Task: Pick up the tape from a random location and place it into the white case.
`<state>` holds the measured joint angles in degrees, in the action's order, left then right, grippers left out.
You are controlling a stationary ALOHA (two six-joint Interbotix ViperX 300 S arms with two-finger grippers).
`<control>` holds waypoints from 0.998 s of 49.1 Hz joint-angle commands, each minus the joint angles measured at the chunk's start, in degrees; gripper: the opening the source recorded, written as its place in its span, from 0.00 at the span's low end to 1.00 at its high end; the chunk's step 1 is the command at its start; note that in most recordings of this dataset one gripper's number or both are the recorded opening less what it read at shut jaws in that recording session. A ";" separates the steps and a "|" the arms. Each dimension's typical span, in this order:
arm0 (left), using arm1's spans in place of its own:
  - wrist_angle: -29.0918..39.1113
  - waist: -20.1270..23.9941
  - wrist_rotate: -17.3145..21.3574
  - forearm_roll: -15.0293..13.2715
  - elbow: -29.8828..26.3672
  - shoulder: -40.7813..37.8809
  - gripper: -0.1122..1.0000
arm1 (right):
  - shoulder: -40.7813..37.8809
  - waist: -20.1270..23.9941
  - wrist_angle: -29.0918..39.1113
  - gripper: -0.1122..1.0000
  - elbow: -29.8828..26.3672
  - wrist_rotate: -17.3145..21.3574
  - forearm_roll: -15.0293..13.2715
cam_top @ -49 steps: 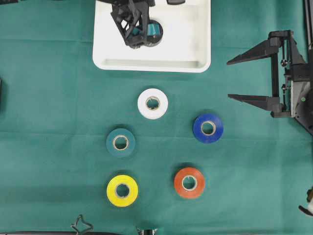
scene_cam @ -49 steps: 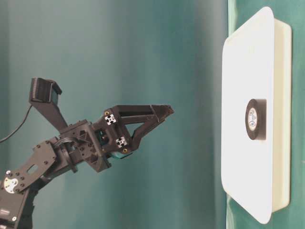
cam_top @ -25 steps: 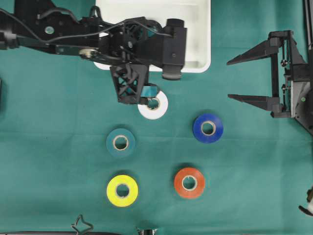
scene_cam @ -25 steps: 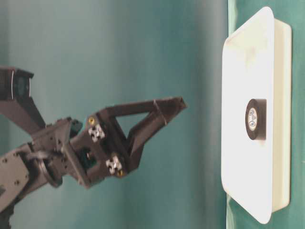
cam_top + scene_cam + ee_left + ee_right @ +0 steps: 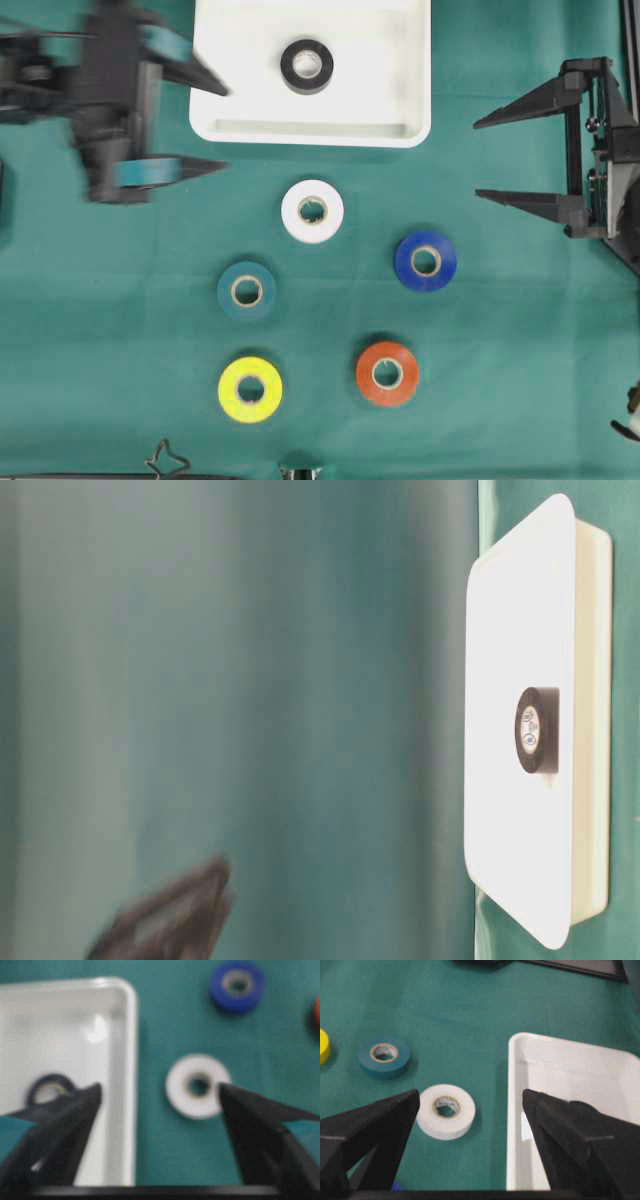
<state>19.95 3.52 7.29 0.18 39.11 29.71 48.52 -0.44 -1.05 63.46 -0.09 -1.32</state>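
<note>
Tape, black roll (image 5: 307, 66): one item, lying flat inside the white case (image 5: 410, 60), toward the case's middle, touching no wall that I can see. Nothing of mine is on it.

White case: shallow tray with raised rim, set at the top edge of the green cloth (image 5: 500, 350) in the overhead view. It holds the black roll only.

Left gripper (image 5: 215, 128): mine, blurred, just off the case's left rim, above the cloth. Fingers (image 5: 190, 167) spread wide, nothing between them. Through my left wrist camera the case rim and the white roll both show between the tips.

Right gripper (image 5: 478, 158): mine, at the right edge of the cloth, well apart from the case. Fingers (image 5: 520, 200) spread wide, holding nothing.

Loose rolls on the cloth, all flat, none touching another:
- white roll (image 5: 312, 211), just below the case
- blue roll (image 5: 425, 261), to its lower right
- teal roll (image 5: 247, 291), to its lower left
- yellow roll (image 5: 250, 389), below the teal
- orange roll (image 5: 387, 373), below the blue
</note>
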 commanded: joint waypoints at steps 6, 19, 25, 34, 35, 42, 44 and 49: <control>-6.94 -0.09 -0.88 -0.88 10.28 13.01 0.98 | 0.62 0.09 0.18 0.93 -1.32 0.00 0.00; -12.48 -0.09 -5.71 -0.88 21.09 19.51 0.98 | 0.35 0.09 -0.18 0.93 -0.09 0.09 0.09; -17.84 -0.35 -6.06 -0.88 25.49 19.95 0.98 | 0.35 0.09 -0.97 0.93 0.88 0.09 0.09; -22.68 -0.44 -6.06 -0.97 29.36 19.86 0.98 | 0.09 0.18 -3.25 0.93 3.16 0.44 0.35; -22.76 -0.44 -6.06 -0.88 29.44 19.86 0.98 | 0.00 0.09 -3.52 0.93 3.43 0.53 0.44; -22.76 -0.44 -6.06 -0.97 29.53 19.78 0.98 | -0.79 0.18 -4.48 0.93 4.04 1.05 0.44; -22.76 -0.44 -6.06 -0.88 29.53 19.78 0.98 | -0.97 0.18 -4.48 0.93 4.04 1.14 0.44; -22.76 -0.44 -6.06 -0.88 29.44 19.78 0.98 | -0.97 0.09 -4.39 0.93 3.96 1.14 0.44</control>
<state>-2.37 3.25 1.32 -0.62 69.26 49.75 47.81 -0.35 -4.92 68.12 0.97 -1.05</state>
